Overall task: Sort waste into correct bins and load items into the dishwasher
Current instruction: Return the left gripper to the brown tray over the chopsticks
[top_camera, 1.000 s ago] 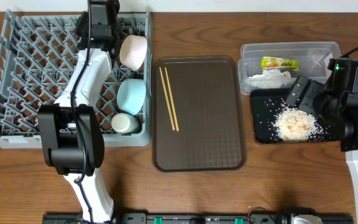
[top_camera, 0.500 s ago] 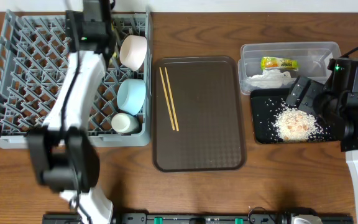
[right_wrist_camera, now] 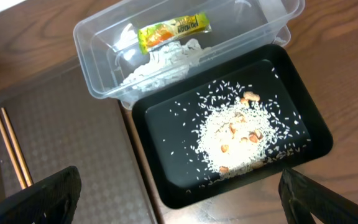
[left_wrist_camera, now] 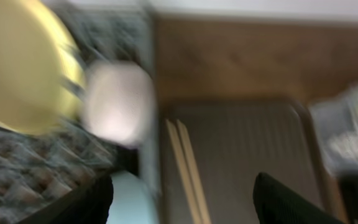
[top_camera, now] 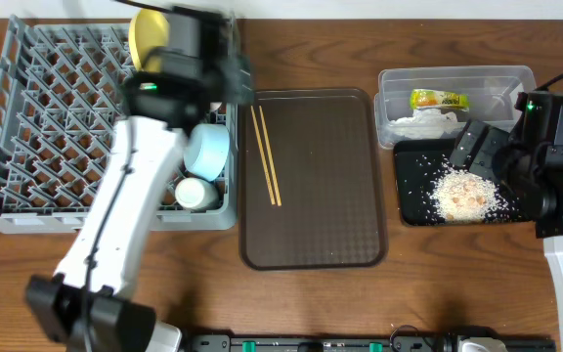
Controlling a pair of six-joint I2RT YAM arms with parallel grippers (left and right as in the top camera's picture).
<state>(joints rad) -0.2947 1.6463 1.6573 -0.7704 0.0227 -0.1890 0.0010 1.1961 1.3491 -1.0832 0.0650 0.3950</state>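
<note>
The grey dish rack (top_camera: 37, 127) holds the yellow plate (top_camera: 146, 39) on edge at the back, the light blue bowl (top_camera: 208, 152) and the pale green cup (top_camera: 195, 193). The white bowl (left_wrist_camera: 117, 102) shows, blurred, in the left wrist view beside the plate (left_wrist_camera: 23, 68). My left gripper (top_camera: 231, 70) is open and empty over the rack's right edge. Two chopsticks (top_camera: 266, 154) lie on the brown tray (top_camera: 330, 196). The snack wrapper (top_camera: 438, 99) and tissue (top_camera: 423, 122) lie in the clear tub (top_camera: 497, 83). Rice scraps (top_camera: 467, 193) lie in the black tray (top_camera: 413, 196). My right gripper (top_camera: 479, 149) is open above it.
The brown tray lies between the rack and the two bins. The clear tub (right_wrist_camera: 98, 37) touches the black tray's (right_wrist_camera: 166, 124) far edge. Bare wooden table runs along the front and back.
My left arm has swung right from the back of the rack to its right edge, uncovering the yellow plate standing in the rack. The right arm has not moved.
</note>
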